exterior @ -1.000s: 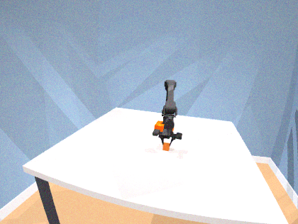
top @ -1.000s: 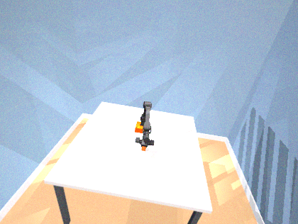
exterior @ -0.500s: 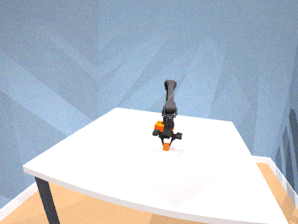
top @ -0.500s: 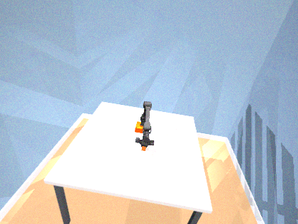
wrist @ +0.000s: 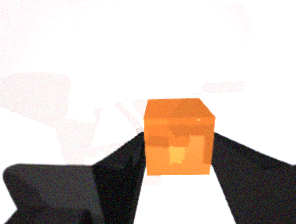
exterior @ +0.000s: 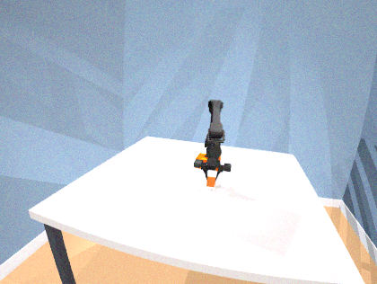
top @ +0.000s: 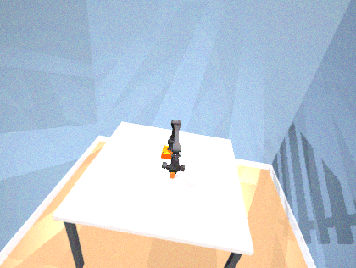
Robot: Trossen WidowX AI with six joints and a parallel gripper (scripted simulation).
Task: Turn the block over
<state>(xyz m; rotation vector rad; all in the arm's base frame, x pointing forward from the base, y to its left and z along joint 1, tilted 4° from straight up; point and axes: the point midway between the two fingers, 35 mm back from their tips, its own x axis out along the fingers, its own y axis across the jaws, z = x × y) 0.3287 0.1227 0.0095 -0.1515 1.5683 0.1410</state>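
The block (top: pixel 172 175) (exterior: pixel 211 181) (wrist: pixel 179 150) is a small orange cube. In the wrist view it sits between the two dark fingers, with its top face and one side face showing. No clear mark can be made out on those faces, only lighter and darker patches; the other faces are hidden. My gripper (top: pixel 172 173) (exterior: pixel 211 179) (wrist: pixel 179 137) is shut on the block, one finger at each side, and points down. The block appears slightly above the white table (top: pixel 127 191) (exterior: pixel 135 202), though the gap is hard to judge.
A larger orange and yellow object (top: pixel 166 153) (exterior: pixel 201 156) stands behind the gripper, close beside the arm and partly hidden by it. The arm reaches forward from the table's back part. Faint shadows lie on the table.
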